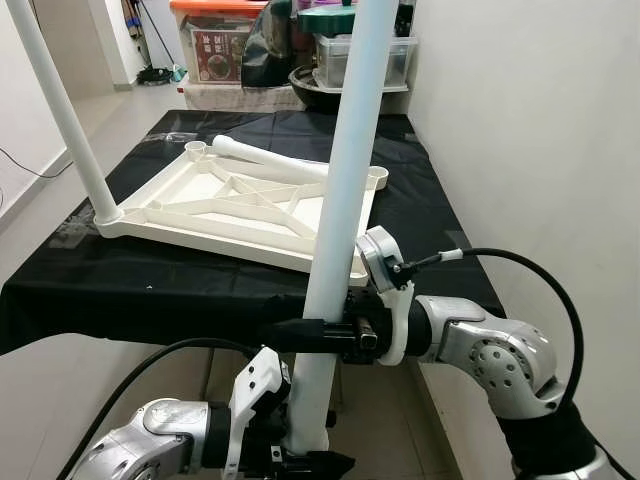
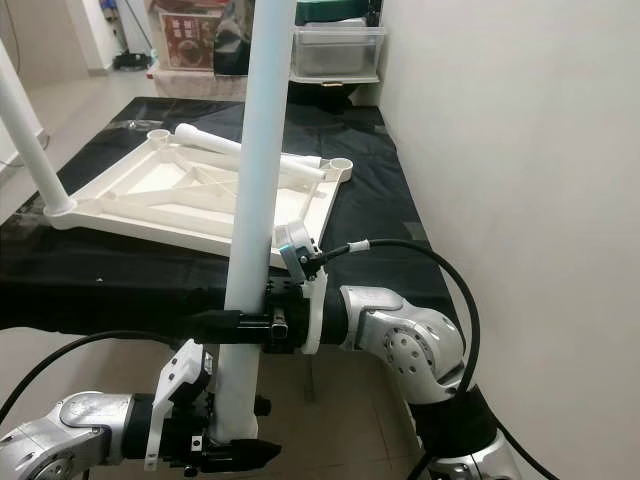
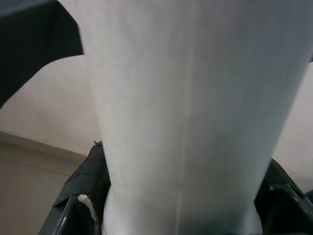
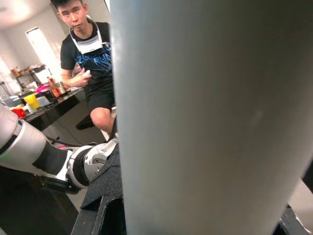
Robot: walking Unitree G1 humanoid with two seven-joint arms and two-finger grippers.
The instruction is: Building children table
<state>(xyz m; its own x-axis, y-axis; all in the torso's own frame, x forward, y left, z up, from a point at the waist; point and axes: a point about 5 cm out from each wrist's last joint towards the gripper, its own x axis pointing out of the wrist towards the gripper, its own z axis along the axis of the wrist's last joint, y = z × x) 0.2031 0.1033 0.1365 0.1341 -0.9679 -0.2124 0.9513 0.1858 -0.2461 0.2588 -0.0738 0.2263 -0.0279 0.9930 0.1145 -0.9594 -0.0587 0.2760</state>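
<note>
Both of your grippers hold one long white plastic table leg point(image 1: 345, 190) upright at the near edge of the black-covered table point(image 1: 200, 285).

At far left, another white leg point(image 1: 62, 115) stands in a corner socket of the upturned white plastic tabletop point(image 1: 240, 205), and a third leg point(image 1: 270, 160) lies across it. Your left gripper point(image 1: 300, 462) is clamped on the held leg's bottom end; your right gripper point(image 1: 305, 335) grips it higher up. A person in a black shirt point(image 4: 90, 54) sits in the right wrist view.

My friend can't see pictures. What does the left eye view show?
Both robot grippers hold a tall white table leg upright in front of a black-covered table: the right gripper partway up, the left gripper near its bottom. The white tabletop lies upside down with one leg fitted and another lying on it.
</note>
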